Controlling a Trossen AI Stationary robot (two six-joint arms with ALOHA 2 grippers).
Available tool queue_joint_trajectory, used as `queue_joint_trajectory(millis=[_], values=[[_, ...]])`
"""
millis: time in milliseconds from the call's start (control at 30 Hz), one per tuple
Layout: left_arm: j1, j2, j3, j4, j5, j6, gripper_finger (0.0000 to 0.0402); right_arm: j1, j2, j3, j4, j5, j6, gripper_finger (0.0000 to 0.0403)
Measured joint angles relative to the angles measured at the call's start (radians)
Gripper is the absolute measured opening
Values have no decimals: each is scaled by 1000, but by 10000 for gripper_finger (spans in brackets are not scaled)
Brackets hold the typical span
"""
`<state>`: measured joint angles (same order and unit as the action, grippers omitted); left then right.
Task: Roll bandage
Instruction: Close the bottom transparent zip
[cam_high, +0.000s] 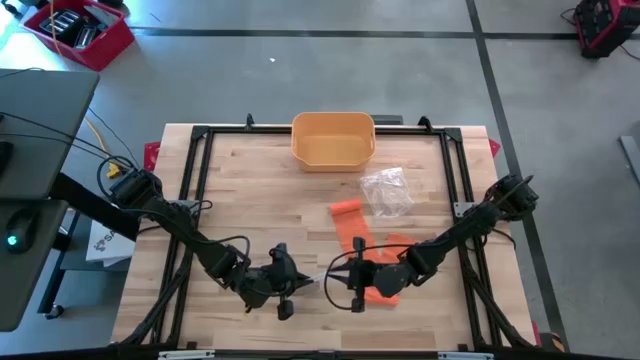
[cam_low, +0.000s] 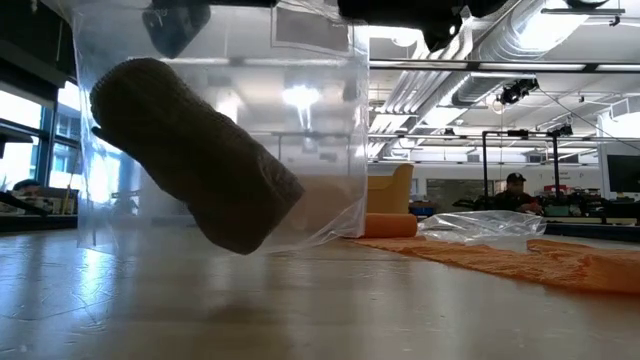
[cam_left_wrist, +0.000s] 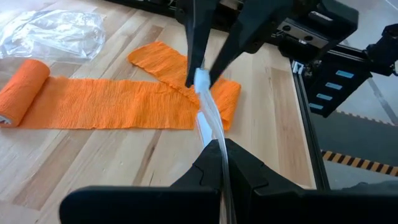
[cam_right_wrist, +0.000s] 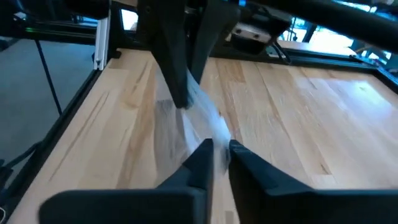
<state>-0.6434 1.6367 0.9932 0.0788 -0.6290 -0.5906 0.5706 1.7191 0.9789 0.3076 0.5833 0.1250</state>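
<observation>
A clear plastic bag (cam_low: 320, 150) with a dark brown rolled bandage (cam_low: 190, 195) inside hangs between my two grippers near the table's front edge. My left gripper (cam_high: 290, 280) and my right gripper (cam_high: 350, 280) face each other, both shut on the bag's top edge (cam_high: 318, 280). An orange bandage (cam_high: 365, 240) lies unrolled and flat on the table behind them, with its rolled end (cam_left_wrist: 22, 90) toward the far side. Whether the bag's bottom touches the table, I cannot tell. My left gripper pinches the bag's top edge (cam_left_wrist: 214, 134) between its two fingers, coming level from the table's left. The bag hangs below, its top drawn into a thin strip toward the other gripper. My right gripper pinches the other end of the same top edge (cam_right_wrist: 208, 127) between its two fingers, coming level from the table's right. The bag hangs below the fingers with the roll tilted inside.
A yellow bin (cam_high: 333, 140) stands at the table's far edge. A second, crumpled clear bag (cam_high: 387, 190) lies right of the orange bandage's rolled end. A black frame (cam_high: 200, 135) runs around the table. A person (cam_low: 515, 190) sits in the room beyond.
</observation>
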Motion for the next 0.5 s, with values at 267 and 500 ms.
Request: queue_joint_trajectory(millis=[267,500], values=[[1,0,0,-4,0,4,0,-2,-53,22,-54,-18,14,126],[1,0,0,-4,1,0,0,-2,-49,30,-85,-92,-16,100]])
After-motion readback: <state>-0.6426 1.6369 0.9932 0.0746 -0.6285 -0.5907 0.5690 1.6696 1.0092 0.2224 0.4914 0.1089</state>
